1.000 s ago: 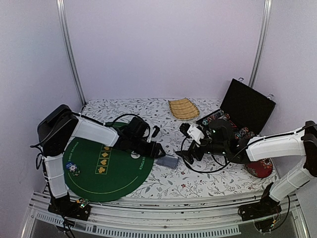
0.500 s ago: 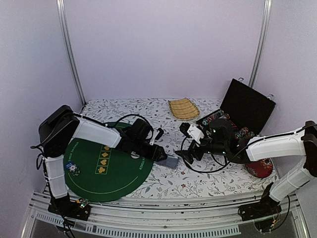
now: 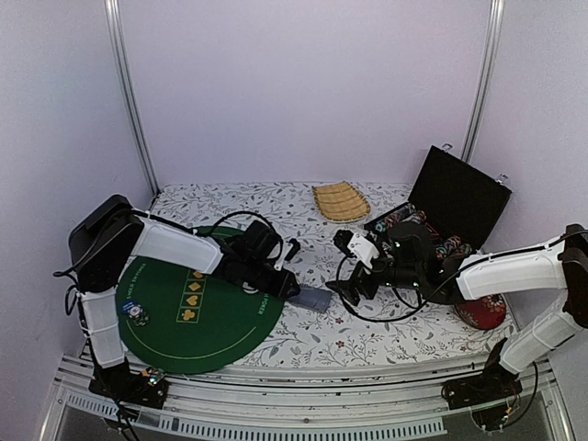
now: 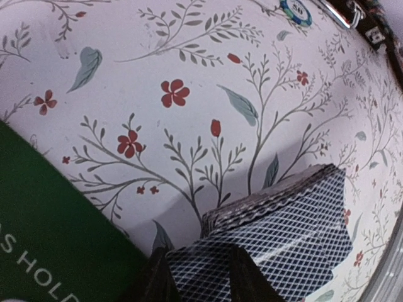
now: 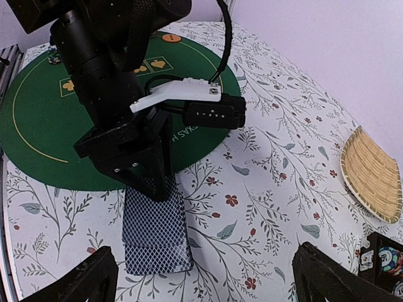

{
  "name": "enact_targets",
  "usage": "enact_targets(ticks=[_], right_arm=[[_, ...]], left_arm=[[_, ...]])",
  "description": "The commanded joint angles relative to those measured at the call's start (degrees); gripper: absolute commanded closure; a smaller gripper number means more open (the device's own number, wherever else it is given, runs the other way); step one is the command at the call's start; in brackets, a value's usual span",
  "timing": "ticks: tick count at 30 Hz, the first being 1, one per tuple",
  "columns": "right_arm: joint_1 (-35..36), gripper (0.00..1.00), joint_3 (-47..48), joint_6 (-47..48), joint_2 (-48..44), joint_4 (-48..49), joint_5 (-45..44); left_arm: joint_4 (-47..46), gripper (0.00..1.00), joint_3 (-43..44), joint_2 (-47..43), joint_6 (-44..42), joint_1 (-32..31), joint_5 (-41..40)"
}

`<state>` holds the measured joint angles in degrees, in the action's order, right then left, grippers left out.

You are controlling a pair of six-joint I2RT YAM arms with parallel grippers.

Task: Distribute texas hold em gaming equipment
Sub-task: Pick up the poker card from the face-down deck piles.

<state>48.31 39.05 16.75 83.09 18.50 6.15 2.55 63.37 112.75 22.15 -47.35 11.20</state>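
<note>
mat: round green poker mat on the left side of the floral counter, small pile of chips sitting on it
left claw: tips down on the mat-side end of the deck, jaws fairly close together, honestly can't tell if it's got a card
deck: blue backs up, flat on the counter just off the mat's right edge
right claw: wide open, nothing in it, hanging near the deck
case: black, lid up, far right

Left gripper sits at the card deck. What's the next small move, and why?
Probably close fully, then lift slightly: the left gripper sits at one edge of the deck, which lies flat on the floral cloth beside the green mat, and a firm grip isn't evident.
</note>
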Motion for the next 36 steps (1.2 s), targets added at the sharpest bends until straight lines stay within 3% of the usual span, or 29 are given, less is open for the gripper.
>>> enact_targets(ticks=[1,8,24,36], right_arm=[[-0.14,0.01,-0.58,0.47,-1.18,0.85,-0.69],[-0.23,0.01,-0.53,0.73,-1.58,0.58,-1.47],[-0.28,0.01,-0.06,1.09,-2.16,-0.59,0.27],[-0.9,0.01,1.56,0.87,-2.92,-2.48,4.67]], left_arm=[[2.93,0.7,-1.85,-3.1,-1.34,-0.22,-0.46],[2.15,1.0,-2.72,-5.32,-1.85,-0.17,1.31],[-0.4,1.0,-6.56,-9.91,-4.42,2.11,5.88],[-3.45,1.0,-10.7,-20.35,-11.16,2.36,6.89]])
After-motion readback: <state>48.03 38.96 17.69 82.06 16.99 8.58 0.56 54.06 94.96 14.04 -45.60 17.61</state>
